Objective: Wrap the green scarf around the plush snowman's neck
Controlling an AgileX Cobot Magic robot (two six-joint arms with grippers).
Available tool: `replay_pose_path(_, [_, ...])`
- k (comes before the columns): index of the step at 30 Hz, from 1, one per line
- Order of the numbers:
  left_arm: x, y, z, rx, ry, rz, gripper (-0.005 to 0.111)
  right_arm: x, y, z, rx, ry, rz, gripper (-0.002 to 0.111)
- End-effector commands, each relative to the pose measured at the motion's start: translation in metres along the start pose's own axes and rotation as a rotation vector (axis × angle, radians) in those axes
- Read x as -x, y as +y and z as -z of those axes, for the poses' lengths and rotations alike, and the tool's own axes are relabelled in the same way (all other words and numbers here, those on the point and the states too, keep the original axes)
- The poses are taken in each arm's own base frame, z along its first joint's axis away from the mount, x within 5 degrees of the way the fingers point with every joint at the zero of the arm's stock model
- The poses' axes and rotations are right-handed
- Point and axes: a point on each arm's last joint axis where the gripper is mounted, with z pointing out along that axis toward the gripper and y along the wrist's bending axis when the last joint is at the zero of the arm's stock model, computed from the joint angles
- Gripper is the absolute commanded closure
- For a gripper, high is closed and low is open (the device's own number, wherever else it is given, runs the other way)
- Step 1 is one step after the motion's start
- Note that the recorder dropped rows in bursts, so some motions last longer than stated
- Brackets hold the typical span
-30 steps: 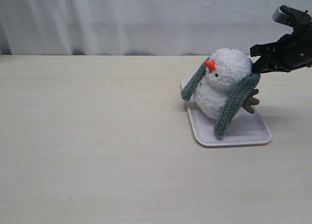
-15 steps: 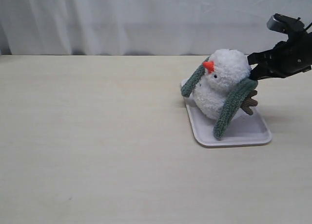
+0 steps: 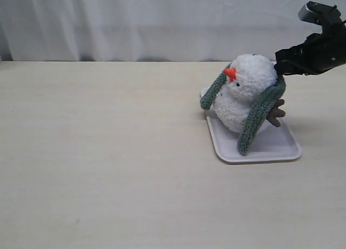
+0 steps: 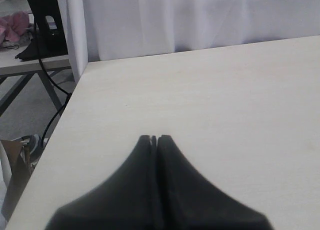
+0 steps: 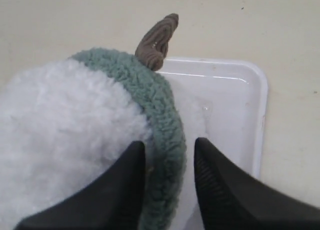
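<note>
1. One end of the green scarf point(image 3: 254, 122) hangs onto the tray point(image 3: 281, 149), near right.
2. Behind it, the plush snowman point(image 3: 243, 97) leans, with the scarf draped round the back of its neck point(image 3: 232, 92).
3. Farther right, the right gripper point(image 5: 169, 145) opens around the scarf behind the head. Next it likely needs crossing in front.
4. The left gripper point(image 4: 154, 138) is off to the left over bare table, jaws together and holding nothing.

Backed along the far edge by a white pleated curtain point(image 3: 135, 21) reaching down to the desk point(image 3: 108, 168). Surfaced in pale beige with a faint grain, matte finish. Lit softly and evenly, with only weak shadows. Past the desk corner, in the left wrist view: grey floor point(image 4: 35, 110), a pale side table point(image 4: 35, 65) on angled metal legs, carrying a black stand point(image 4: 45, 25) and a pink bundle point(image 4: 15, 30).
</note>
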Motion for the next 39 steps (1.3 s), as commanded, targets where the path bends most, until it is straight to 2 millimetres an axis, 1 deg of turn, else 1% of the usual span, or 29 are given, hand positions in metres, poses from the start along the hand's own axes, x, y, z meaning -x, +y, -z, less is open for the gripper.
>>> replay_pose_path(1, [0.0, 0.0, 0.0, 0.002, -0.01, 0.004, 0.107, 0.009, -0.002, 0.009, -0.054, -0.077, 0.033, 0.065])
replay_pose_path(5, [0.0, 0.0, 0.0, 0.002, -0.01, 0.004, 0.107, 0.019, 0.002, 0.024, -0.085, -0.153, 0.095, 0.063])
replay_pose_path(9, [0.0, 0.0, 0.0, 0.002, -0.01, 0.004, 0.107, 0.03, 0.016, 0.045, -0.034, -0.232, 0.113, 0.063])
replay_pose_path(11, [0.0, 0.0, 0.0, 0.002, -0.01, 0.004, 0.107, 0.036, 0.023, 0.052, 0.013, -0.227, 0.084, 0.063])
replay_pose_path(13, [0.001, 0.0, 0.0, 0.002, -0.013, 0.004, 0.107, 0.045, 0.028, 0.06, 0.028, -0.205, 0.014, 0.063])
replay_pose_path(16, [0.001, 0.0, 0.0, 0.002, -0.013, 0.004, 0.107, 0.052, 0.045, 0.064, -0.033, -0.116, 0.082, 0.063])
replay_pose_path(19, [0.001, 0.0, 0.0, 0.002, -0.013, 0.004, 0.107, 0.053, 0.066, 0.059, -0.12, -0.024, 0.141, 0.063])
replay_pose_path(21, [0.001, 0.0, 0.0, 0.002, -0.013, 0.004, 0.107, 0.05, 0.081, 0.053, -0.158, 0.025, 0.176, 0.059])
replay_pose_path(22, [0.001, 0.0, 0.0, 0.002, -0.013, 0.004, 0.107, 0.049, 0.087, 0.05, -0.173, 0.041, 0.19, 0.053])
replay_pose_path(23, [0.001, 0.0, 0.0, 0.002, -0.013, 0.004, 0.107, 0.047, 0.091, 0.047, -0.188, 0.057, 0.186, 0.045])
replay_pose_path(25, [0.001, 0.0, 0.0, 0.002, -0.013, 0.004, 0.107, 0.045, 0.096, 0.043, -0.231, 0.081, 0.202, 0.03])
replay_pose_path(26, [0.001, 0.0, 0.0, 0.002, -0.013, 0.004, 0.107, 0.044, 0.096, 0.041, -0.251, 0.101, 0.21, 0.025])
replay_pose_path(27, [0.001, 0.0, 0.0, 0.002, -0.013, 0.004, 0.107, 0.042, 0.097, 0.039, -0.259, 0.116, 0.211, 0.023])
replay_pose_path(29, [0.001, 0.0, 0.0, 0.002, -0.013, 0.004, 0.107, 0.038, 0.096, 0.034, -0.25, 0.16, 0.2, 0.023])
replay_pose_path(34, [0.001, 0.0, 0.0, 0.002, -0.013, 0.004, 0.107, 0.029, 0.091, 0.013, -0.226, 0.237, 0.17, 0.023])
replay_pose_path(39, [0.001, 0.0, 0.0, 0.002, -0.013, 0.004, 0.107, 0.026, 0.092, -0.002, -0.167, 0.246, 0.162, 0.031])
